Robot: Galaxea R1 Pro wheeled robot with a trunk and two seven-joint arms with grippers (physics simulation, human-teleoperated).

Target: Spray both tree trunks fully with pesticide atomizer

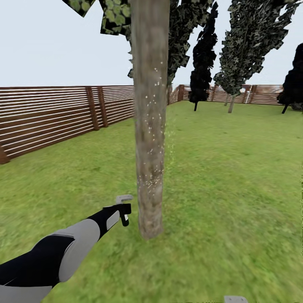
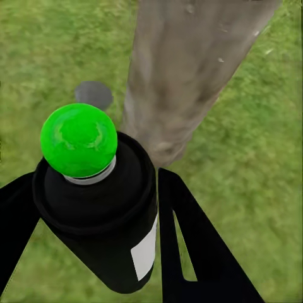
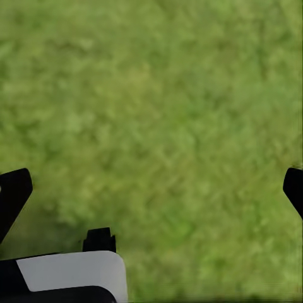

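Left gripper [image 2: 95, 208] clamped on atomizer [image 2: 101, 221], just beside pale trunk [image 1: 149, 126] speckled with white droplets, on lawn [image 1: 231, 189]; right gripper [image 3: 151, 189] spread wide over grass

Head view faces trunk [image 1: 149, 126], left wrist close

The pesticide atomizer [image 2: 101, 214], a dark bottle with a white label and green cap, sits clamped in the left gripper [image 1: 122, 210], just left of the near tree trunk [image 1: 149, 126]. Pale specks dot the mottled, upright trunk.
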